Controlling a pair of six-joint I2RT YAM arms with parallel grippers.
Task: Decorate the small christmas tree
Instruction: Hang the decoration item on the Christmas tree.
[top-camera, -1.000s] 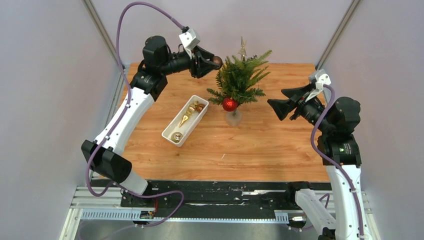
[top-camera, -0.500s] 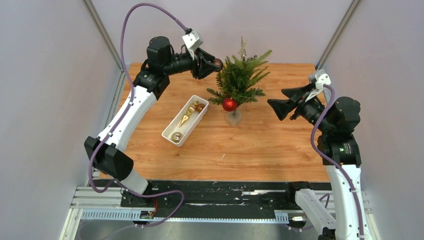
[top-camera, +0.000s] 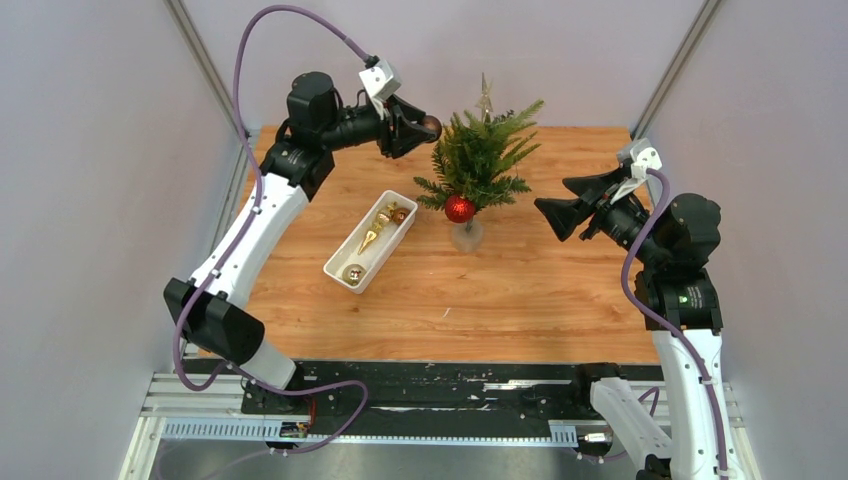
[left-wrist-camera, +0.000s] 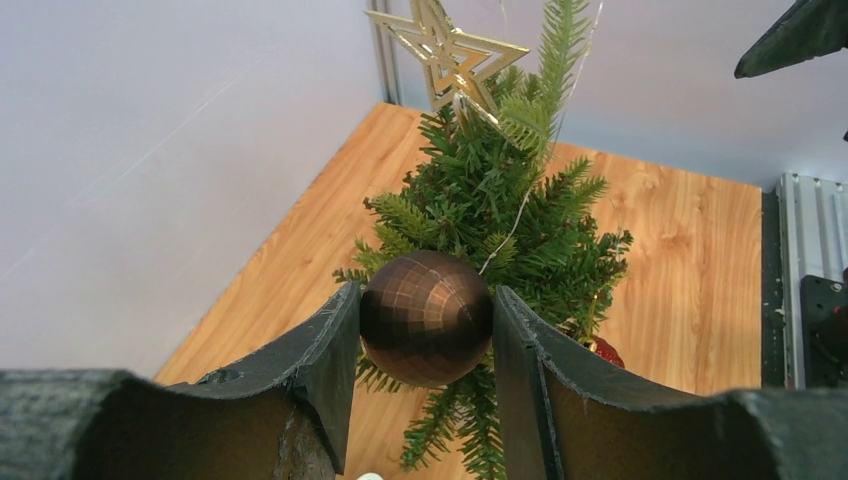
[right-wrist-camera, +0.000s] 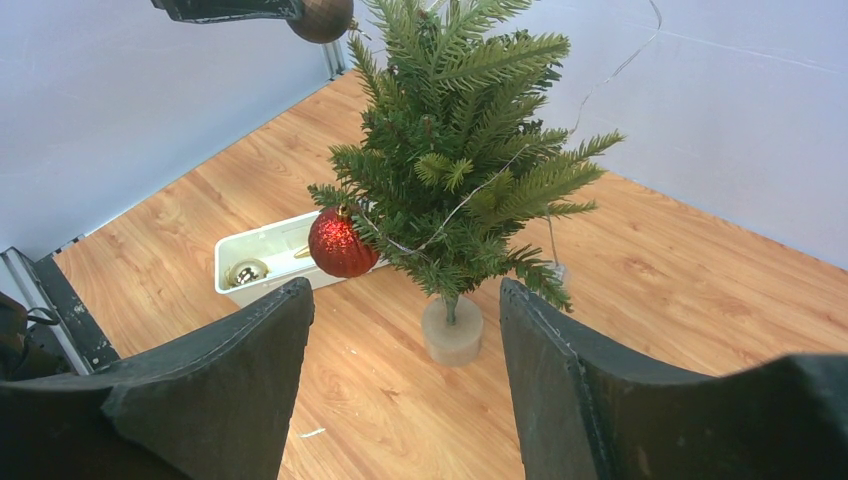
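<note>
Hovering up by the crown, the left hand (top-camera: 418, 124) is clamped on a faceted bronze-brown bauble (left-wrist-camera: 425, 318), one finger pressing each flank. That looks like the carry grip for bringing it to an upper branch.

The small green fir christmas tree (top-camera: 480, 160) stands in its clear round base (right-wrist-camera: 452, 335) toward the back middle of the wooden counter (top-camera: 520, 300), just beyond the bauble. A glittery red ball (right-wrist-camera: 341, 243) hangs low on its left side and a gold wire star (left-wrist-camera: 447, 48) sits on top, so the bare upper branches are probably the target.

Over on the other side, the right hand (top-camera: 552, 194) waits with jaws apart and nothing between them, aimed at the tree, perhaps ready to steady it.

The bauble's cap and loop can't be made out. The star is clipped by the left wrist view's top edge. In the long white plastic tray (top-camera: 331, 266) the gold pieces are too small to sort.
</note>
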